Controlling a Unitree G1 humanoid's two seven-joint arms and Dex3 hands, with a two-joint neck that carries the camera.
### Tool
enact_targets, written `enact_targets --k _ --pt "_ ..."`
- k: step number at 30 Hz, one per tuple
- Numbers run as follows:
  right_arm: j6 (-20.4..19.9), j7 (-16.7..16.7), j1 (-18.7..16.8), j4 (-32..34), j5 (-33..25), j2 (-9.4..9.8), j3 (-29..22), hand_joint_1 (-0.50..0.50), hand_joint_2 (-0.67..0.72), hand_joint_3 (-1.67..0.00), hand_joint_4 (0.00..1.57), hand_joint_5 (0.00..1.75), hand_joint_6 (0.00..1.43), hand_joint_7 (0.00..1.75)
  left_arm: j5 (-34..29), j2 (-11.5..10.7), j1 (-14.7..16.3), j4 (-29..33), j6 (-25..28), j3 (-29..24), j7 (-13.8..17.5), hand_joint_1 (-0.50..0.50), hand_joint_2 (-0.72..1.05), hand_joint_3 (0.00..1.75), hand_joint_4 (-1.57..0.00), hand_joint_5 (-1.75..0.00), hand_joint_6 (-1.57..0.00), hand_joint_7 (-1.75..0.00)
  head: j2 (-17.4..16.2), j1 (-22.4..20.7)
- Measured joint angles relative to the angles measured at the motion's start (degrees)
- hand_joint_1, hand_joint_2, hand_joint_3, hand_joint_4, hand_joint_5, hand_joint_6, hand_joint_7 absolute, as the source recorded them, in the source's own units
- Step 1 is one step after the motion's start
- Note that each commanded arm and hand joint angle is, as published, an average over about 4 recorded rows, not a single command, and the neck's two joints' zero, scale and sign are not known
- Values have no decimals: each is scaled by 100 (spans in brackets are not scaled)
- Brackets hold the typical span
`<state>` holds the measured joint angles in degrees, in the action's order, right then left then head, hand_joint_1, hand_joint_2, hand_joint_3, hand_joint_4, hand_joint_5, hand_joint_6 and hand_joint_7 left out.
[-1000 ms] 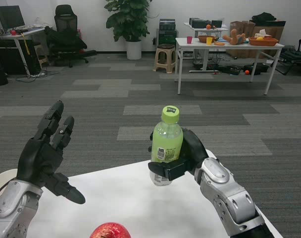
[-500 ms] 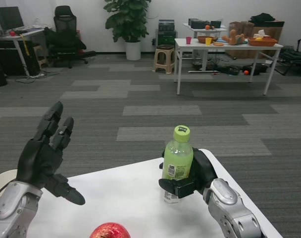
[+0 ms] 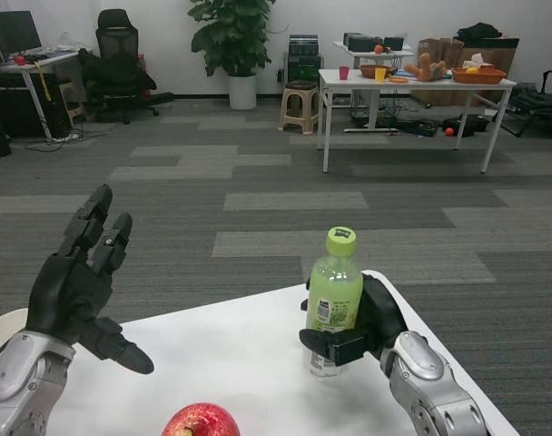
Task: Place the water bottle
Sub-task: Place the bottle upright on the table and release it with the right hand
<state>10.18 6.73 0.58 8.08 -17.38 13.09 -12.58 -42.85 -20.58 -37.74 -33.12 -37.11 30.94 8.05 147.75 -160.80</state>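
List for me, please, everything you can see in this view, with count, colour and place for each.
water bottle: one, green with a green cap, upright at the right part of the near table, held by the right hand.
apple: one, red, at the near edge of the table, cut by the picture's bottom.
near table: one, white, in the foreground.
far table: one, white, at the back right, carrying cups, baskets and boxes.
stool: one, beige, left of the far table.
potted plant: one, green in a white pot, by the back wall.
office chair: one, black, back left.
desk with monitor: one, back left corner.
left hand: black, raised over the table's left, holding nothing, fingers apart.
right hand: black, gripping the bottle.
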Motion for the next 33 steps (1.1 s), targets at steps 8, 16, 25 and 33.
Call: enact_targets --k 8,16,25,33 --pt "37 364 0 68 442 64 39 41 -3 -113 16 99 40 161 0 0 0 0 0 0 0 -48 -28 9 0 0 0 0 -39 -17" --pt "130 602 -18 -8 497 74 84 42 -7 -111 4 82 21 168 -1 0 0 0 0 0 0 -50 -28 9 0 0 0 0 -49 -22" --pt "145 731 -36 -70 373 37 88 29 -10 -56 0 5 0 108 -10 0 0 0 0 1 0 -49 -28 9 0 0 0 0 -59 -16" --pt "174 800 -44 -136 44 -12 89 -32 1 -10 0 0 0 3 -11 0 0 0 0 2 0 -50 -28 9 0 0 0 0 -59 -15"
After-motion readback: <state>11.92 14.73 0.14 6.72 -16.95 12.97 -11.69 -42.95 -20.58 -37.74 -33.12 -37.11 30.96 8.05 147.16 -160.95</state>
